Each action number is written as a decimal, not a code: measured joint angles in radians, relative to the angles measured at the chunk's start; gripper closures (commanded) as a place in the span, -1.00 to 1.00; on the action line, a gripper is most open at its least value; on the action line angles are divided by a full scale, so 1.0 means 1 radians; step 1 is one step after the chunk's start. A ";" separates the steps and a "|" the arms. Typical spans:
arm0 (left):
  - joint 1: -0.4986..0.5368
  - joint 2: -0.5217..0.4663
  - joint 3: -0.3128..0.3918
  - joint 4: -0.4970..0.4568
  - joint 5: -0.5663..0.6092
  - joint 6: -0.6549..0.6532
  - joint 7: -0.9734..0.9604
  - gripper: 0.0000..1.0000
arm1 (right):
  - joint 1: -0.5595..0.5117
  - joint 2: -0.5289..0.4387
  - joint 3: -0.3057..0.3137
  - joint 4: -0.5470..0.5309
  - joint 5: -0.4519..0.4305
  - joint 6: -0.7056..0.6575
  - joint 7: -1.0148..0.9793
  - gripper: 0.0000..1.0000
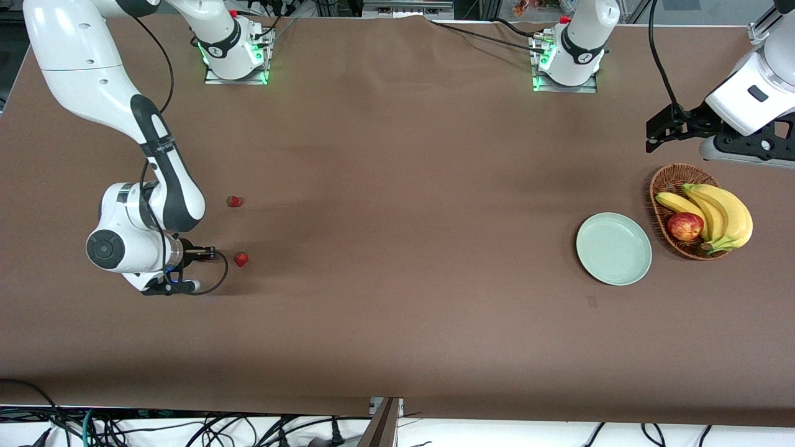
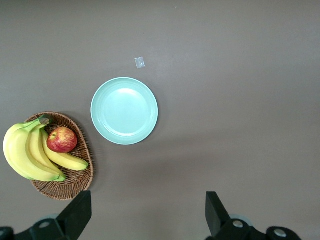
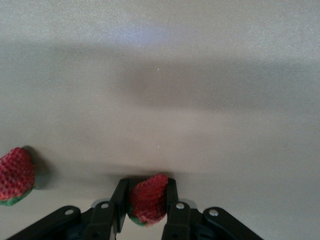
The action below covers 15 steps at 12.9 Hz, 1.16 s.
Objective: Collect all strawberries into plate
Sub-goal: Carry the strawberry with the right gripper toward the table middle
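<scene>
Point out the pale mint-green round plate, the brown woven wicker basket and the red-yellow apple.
Pale mint-green round plate point(image 1: 613, 249): front view, bare centre.
Brown woven wicker basket point(image 1: 667, 176): front view, rim.
Red-yellow apple point(image 1: 685, 226): front view, middle.

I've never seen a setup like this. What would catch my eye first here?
Probably the right gripper at the right arm's end of the table, its jaws shut on a strawberry, with two more strawberries lying close by. Toward the left arm's end, the plate sits bare beside a basket of bananas and an apple.

Right gripper point(image 3: 146, 210) low, fingers point(image 3: 175, 207) pinched together; left gripper point(image 2: 147, 217) aloft, spread wide.
</scene>
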 measured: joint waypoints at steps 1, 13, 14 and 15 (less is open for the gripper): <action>0.000 0.000 0.000 0.000 0.000 0.000 0.000 -1.00 | 0.000 -0.002 0.007 0.011 0.001 -0.037 -0.001 0.76; 0.000 0.000 0.000 0.000 0.000 0.000 0.000 -1.00 | 0.348 0.021 0.223 0.142 0.221 0.131 0.541 0.74; 0.000 0.000 0.000 0.000 0.000 0.000 0.000 -1.00 | 0.392 0.035 0.224 0.142 0.223 0.194 0.619 0.74; 0.000 0.000 0.000 0.000 0.000 0.000 0.000 -1.00 | 0.435 0.048 0.225 0.142 0.223 0.261 0.693 0.74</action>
